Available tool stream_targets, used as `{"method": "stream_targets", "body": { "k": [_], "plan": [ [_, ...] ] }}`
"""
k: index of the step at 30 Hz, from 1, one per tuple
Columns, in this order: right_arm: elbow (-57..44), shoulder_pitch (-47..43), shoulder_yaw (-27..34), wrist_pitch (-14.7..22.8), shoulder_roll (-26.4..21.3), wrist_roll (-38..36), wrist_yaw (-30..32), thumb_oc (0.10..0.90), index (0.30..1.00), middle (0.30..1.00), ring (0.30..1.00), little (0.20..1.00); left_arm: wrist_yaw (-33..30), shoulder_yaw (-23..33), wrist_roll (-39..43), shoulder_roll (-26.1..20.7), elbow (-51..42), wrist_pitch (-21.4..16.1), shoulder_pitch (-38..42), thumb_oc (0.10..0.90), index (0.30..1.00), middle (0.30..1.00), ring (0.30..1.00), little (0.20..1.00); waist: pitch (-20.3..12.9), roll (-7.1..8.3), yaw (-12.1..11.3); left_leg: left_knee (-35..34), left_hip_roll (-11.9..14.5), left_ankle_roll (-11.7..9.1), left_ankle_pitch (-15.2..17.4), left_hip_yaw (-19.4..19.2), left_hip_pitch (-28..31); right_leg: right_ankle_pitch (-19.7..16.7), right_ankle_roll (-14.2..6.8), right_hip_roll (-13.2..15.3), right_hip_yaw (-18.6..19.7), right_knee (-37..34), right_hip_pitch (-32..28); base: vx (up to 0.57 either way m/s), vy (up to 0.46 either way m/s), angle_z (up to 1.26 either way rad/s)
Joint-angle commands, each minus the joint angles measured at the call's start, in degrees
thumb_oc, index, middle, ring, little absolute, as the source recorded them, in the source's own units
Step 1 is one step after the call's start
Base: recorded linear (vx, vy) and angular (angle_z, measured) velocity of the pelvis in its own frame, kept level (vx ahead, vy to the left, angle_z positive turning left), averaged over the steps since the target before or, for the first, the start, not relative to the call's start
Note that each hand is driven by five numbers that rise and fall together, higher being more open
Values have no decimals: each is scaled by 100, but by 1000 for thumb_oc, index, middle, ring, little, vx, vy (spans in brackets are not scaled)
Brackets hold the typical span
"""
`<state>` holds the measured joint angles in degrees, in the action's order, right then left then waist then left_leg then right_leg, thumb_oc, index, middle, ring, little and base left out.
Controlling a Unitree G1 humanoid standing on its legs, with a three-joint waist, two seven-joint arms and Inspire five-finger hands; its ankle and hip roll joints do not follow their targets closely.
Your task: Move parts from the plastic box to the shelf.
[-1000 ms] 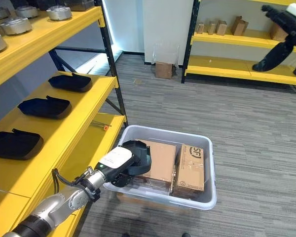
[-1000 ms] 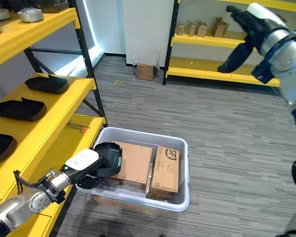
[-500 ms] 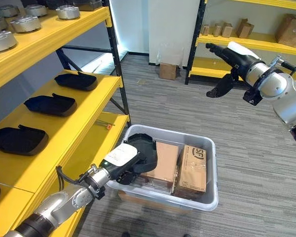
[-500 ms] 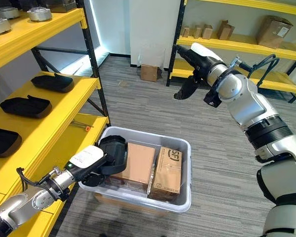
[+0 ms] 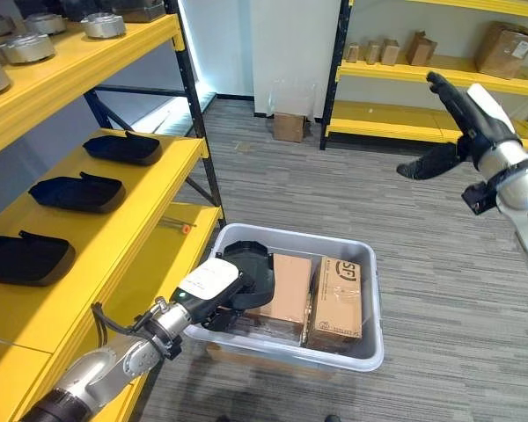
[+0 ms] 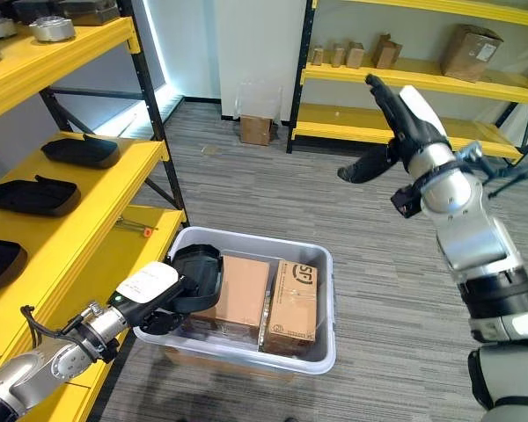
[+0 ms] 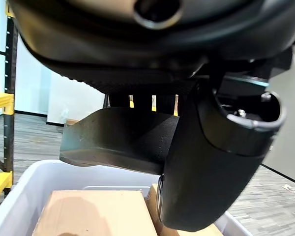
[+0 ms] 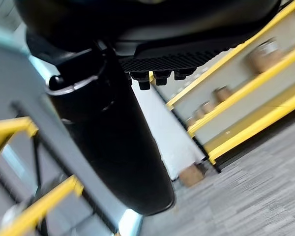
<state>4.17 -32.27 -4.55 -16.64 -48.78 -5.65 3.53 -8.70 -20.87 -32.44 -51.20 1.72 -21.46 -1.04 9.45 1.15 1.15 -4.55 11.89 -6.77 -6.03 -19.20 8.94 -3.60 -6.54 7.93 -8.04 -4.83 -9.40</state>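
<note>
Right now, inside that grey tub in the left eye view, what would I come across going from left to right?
The robot's left hand holding a black moulded part → a plain cardboard box → a printed cardboard box → the right wall of the plastic box.

Matt black part (image 5: 249,269), translucent plastic box (image 5: 352,352), cardboard cartons (image 5: 339,299), yellow painted-metal shelf (image 5: 150,264).
</note>
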Motion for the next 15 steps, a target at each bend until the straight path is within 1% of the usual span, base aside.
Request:
{"method": "stream_targets", "body": {
  "k": [1,2,4,6,8,9,10,13,15],
  "plan": [
    [-560,18,468,792,87,-41,1175,900,1000,1000,1000,1000,-887,652,-182,208,-621,-102,460,400,300,300,300,300,-288,-70,-90,113,447,-142,101,546,-83,744,78,140,-267,1049,183,-31,-96,3],
    [-687,249,588,996,370,-13,1347,900,1000,1000,1000,1000,-951,692,-257,286,-658,-77,437,400,300,300,300,300,-238,-109,-99,153,478,-145,85,598,-142,818,116,100,-258,1153,216,-36,-113,4],
    [-867,652,720,1244,712,178,1431,900,1000,1000,1000,1000,-1079,740,-421,403,-700,-85,395,400,300,300,300,300,-165,-164,-113,220,528,-141,45,687,-243,951,200,30,-256,1356,282,-43,-108,5],
    [-967,945,768,1399,901,151,1551,900,1000,1000,1000,1000,-1178,780,-518,481,-736,-74,351,400,300,300,300,300,-107,-213,-127,259,567,-138,-5,758,-320,1064,261,-29,-258,1528,328,-36,-87,12],
    [-1028,1280,824,1632,1060,165,1641,900,1000,1000,1000,1000,-1271,865,-621,524,-828,-89,266,400,300,300,300,300,-32,-268,-155,313,625,-144,-113,854,-443,1217,335,-118,-279,1773,394,-32,-87,21],
    [-1033,1326,830,1664,1079,175,1646,900,1000,1000,1000,1000,-1300,872,-641,525,-834,-96,246,400,300,300,300,300,-29,-274,-153,321,637,-150,-136,875,-464,1242,348,-132,-287,1817,412,-48,-94,22],
    [-1057,1515,817,1767,1159,176,1703,900,1000,1000,1000,1000,-1417,939,-707,534,-937,-141,164,400,300,300,300,300,64,-326,-203,369,711,-174,-357,971,-596,1365,399,-215,-313,2042,486,-54,-101,32],
    [-997,1654,781,1924,1246,169,1792,900,1000,1000,1000,1000,-1587,1173,-828,446,-1154,-221,-36,400,300,300,300,300,205,-365,-316,380,832,-219,-697,1173,-775,1519,457,-286,-444,2399,613,-71,-123,29],
    [-971,1724,760,2012,1238,227,1934,900,1000,1000,1000,1000,-1717,1325,-905,334,-1277,-283,-172,400,300,300,300,300,263,-371,-349,360,936,-256,-877,1067,-854,1571,474,-269,-617,2493,648,-96,-110,22]
  ]
}}
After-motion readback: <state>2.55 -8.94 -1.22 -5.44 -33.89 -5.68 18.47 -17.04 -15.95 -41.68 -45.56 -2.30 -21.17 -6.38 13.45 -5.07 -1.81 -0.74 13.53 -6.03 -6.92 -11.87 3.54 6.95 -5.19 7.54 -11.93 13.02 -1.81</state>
